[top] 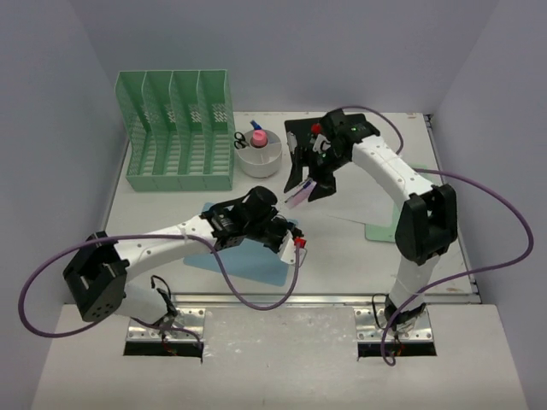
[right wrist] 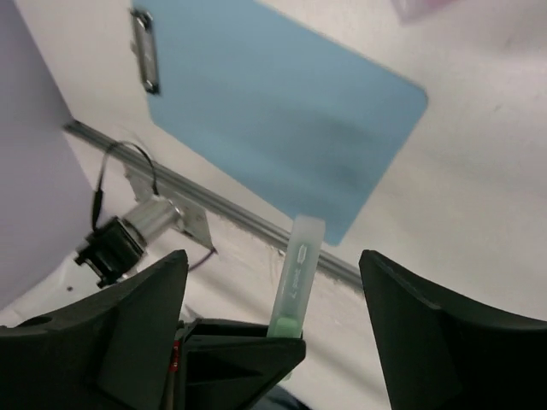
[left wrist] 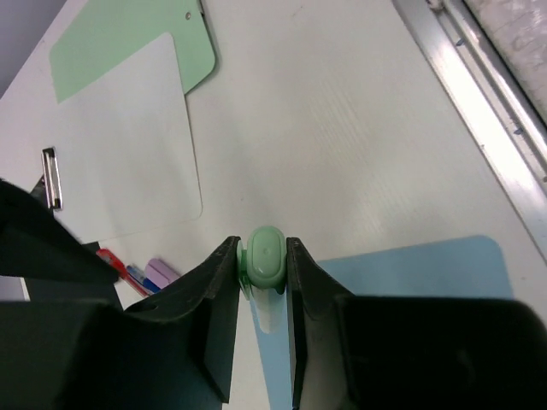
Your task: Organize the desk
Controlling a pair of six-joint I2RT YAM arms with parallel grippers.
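I read this step as a mid-air handover above the centre of the white rectangular worktop point(top: 359, 265), which fills the middle of the top view with its metal rail along the lower edge.

My left gripper point(left wrist: 262, 248) is pinched narrow on the rounded end of a slim mint-green plastic stick point(right wrist: 295, 273) with a frosted clear tip. My right gripper point(right wrist: 272, 265) stands wide, a finger on either side of the stick, and touches it nowhere that I can see. So I judge that the stick now belongs to the left arm.

Below them lies a flat blue clipboard point(top: 248, 265). A mint-green slotted file rack point(top: 175, 132) stands at upper left with a white round pot point(top: 259, 158) just beside it. A green clipboard carrying a white sheet point(left wrist: 128, 51) lies toward the right.

Next I need to draw the right arm back along the stick's length, keeping both fingers off it. The left holds only one end, so a nudge could swing the stick. Then I carry it to a home, probably the pot.
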